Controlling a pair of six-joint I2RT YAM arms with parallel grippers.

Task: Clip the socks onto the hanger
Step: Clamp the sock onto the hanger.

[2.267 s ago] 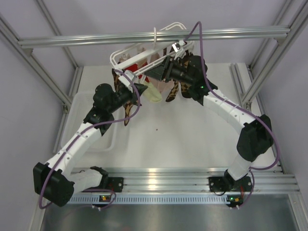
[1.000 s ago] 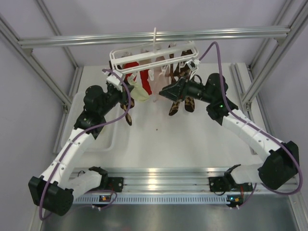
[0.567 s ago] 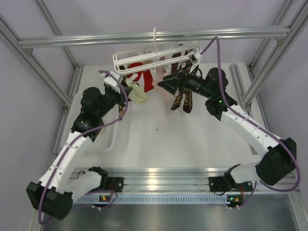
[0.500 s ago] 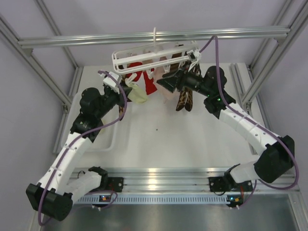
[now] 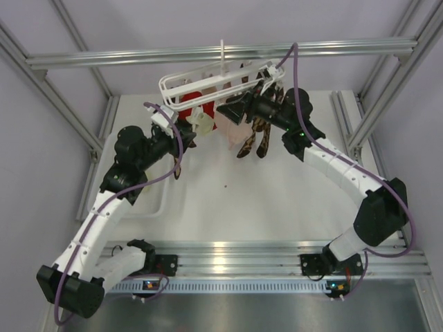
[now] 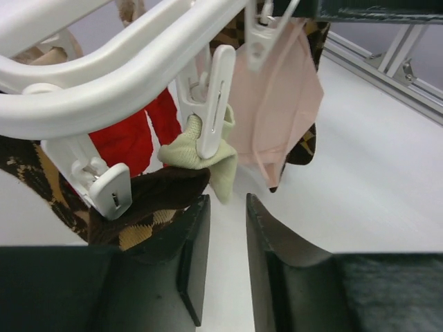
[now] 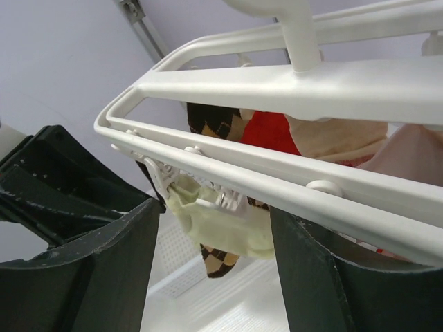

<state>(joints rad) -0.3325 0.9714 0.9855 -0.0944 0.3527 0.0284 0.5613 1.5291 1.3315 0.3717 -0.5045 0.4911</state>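
Left wrist view shows the cream sock (image 6: pixel 201 151) best. A white clip (image 6: pixel 213 97) bites its top. The sock hangs from the hanger (image 6: pixel 124 62) in a scrunched lump, with its loose end pointing down and a bit to the right (so its long way is mostly up and down). A red sock (image 6: pixel 128 138) hangs just behind it on the left. A pink sock (image 6: pixel 280 104) hangs on the right, and a brown checked sock (image 6: pixel 149 200) sits just under it. The left gripper (image 6: pixel 226 207) is right below the cream sock and does not touch it. Its two fingers (image 6: pixel 194 263) stand close together with only a thin gap, and nothing is in the gap.

From the right wrist view, the right gripper (image 7: pixel 216 211) is spread wide and holds nothing. The cream sock shows in the space between its fingers, under the hanger's long white rail. I cannot tell if the fingers touch the rail.

From the top view, the hanger hangs by its hook (image 5: pixel 223 52) from the silver bar (image 5: pixel 138 57). It is tipped, not level. One arm reaches up to it from each side.
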